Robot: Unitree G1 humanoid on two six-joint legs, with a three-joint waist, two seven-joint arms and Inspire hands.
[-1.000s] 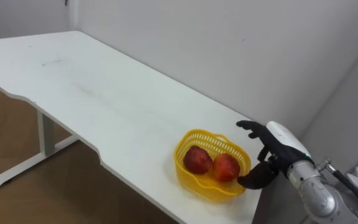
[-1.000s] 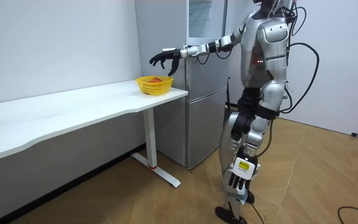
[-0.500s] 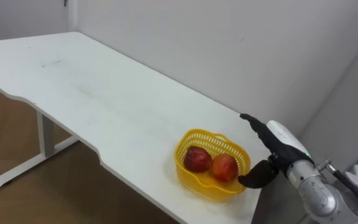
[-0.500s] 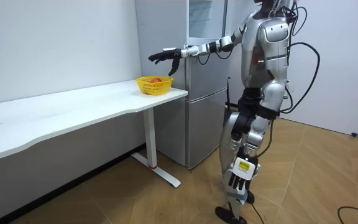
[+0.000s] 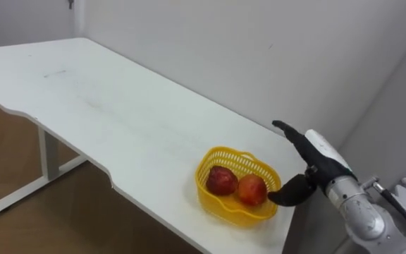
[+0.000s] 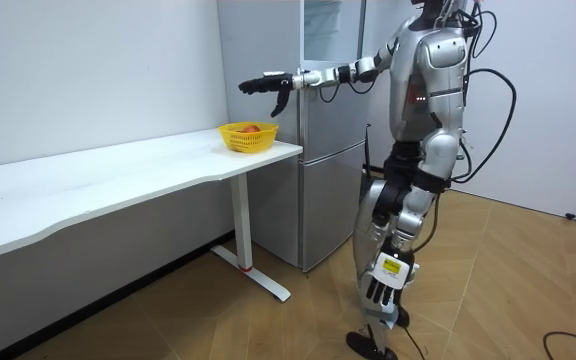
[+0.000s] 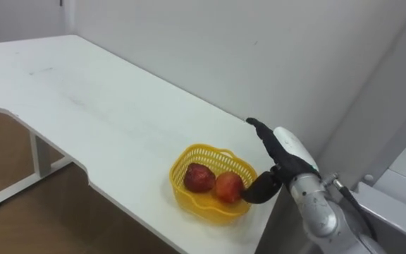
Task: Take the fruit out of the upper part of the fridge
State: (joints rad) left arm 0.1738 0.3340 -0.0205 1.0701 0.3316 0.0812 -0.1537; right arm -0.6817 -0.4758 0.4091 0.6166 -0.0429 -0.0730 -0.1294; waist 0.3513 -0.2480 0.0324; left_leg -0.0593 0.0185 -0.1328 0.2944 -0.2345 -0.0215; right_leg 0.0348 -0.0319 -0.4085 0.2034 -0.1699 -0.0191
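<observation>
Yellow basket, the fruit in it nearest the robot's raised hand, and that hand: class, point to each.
yellow basket (image 5: 225, 212), left eye view, on its front wall.
red fruit (image 5: 252, 189), left eye view, on the middle of its visible side.
right hand (image 5: 317, 154), left eye view, on the back of the hand.

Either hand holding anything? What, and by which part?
Nothing held. The right hand is open in the air by the yellow basket, apart from it; the left hand hangs by the leg, nothing visible in it.
</observation>
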